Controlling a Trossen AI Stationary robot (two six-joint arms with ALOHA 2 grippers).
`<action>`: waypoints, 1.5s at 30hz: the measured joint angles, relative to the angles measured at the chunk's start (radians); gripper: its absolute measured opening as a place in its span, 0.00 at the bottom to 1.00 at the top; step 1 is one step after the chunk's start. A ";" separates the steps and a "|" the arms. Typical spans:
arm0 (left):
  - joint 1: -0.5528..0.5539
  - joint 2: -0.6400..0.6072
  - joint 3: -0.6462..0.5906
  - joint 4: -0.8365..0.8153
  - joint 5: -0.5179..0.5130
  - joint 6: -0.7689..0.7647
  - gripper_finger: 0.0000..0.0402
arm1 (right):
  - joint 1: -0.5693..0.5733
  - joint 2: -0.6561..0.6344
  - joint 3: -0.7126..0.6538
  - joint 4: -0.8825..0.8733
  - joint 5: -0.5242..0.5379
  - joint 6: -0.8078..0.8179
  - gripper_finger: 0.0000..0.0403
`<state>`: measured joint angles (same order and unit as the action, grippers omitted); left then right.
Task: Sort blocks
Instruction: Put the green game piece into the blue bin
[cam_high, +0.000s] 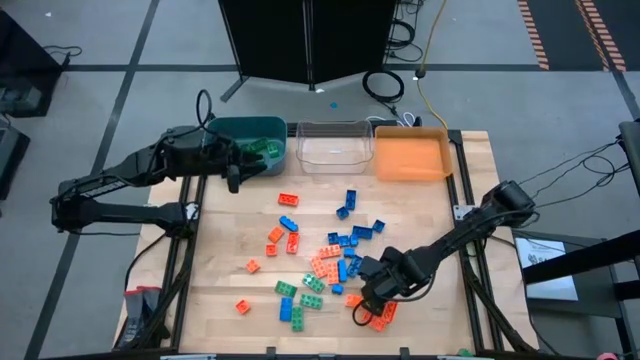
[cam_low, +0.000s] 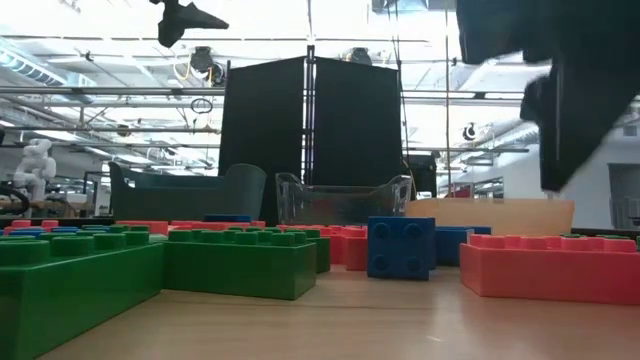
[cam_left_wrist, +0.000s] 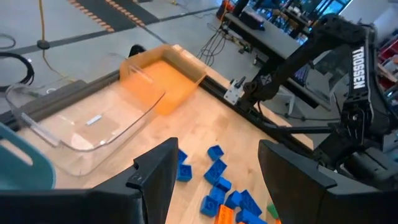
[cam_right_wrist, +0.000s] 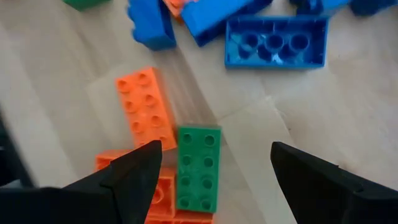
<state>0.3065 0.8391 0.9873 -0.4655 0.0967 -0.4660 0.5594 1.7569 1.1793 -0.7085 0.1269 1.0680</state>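
Note:
Blocks in green, blue and orange-red lie scattered over the table's middle and near right (cam_high: 330, 262). My right gripper (cam_high: 365, 305) hangs open, pointing down, over the near-right cluster. In the right wrist view its fingers (cam_right_wrist: 212, 152) stand on either side of a green block (cam_right_wrist: 198, 168), which lies flat, studs up, beside an orange block (cam_right_wrist: 146, 109). An upturned blue block (cam_right_wrist: 275, 40) lies farther off. My left gripper (cam_high: 233, 175) is open and empty (cam_left_wrist: 217, 149), just in front of the teal bin (cam_high: 248, 128), which has green blocks inside (cam_high: 265, 148).
Three bins stand in a row along the far edge: the teal one, a clear one (cam_high: 333, 145) and an orange one (cam_high: 410, 155). Blocks lie at the table's near left (cam_high: 215, 290) too. In the low view, green (cam_low: 240, 262), blue (cam_low: 400, 246) and orange-red (cam_low: 550, 268) blocks stand close.

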 joint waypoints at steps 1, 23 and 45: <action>0.000 0.000 0.000 -0.004 0.000 0.000 0.57 | 0.000 0.016 0.000 0.001 -0.003 0.007 0.74; -0.009 0.000 -0.001 -0.026 0.000 0.001 0.57 | 0.058 0.096 0.000 0.053 -0.073 0.051 0.74; -0.009 0.000 -0.001 -0.026 0.000 0.000 0.57 | 0.047 0.172 0.004 -0.031 -0.076 0.101 0.30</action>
<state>0.2977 0.8394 0.9867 -0.4915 0.0967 -0.4660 0.6067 1.9289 1.1835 -0.7394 0.0513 1.1693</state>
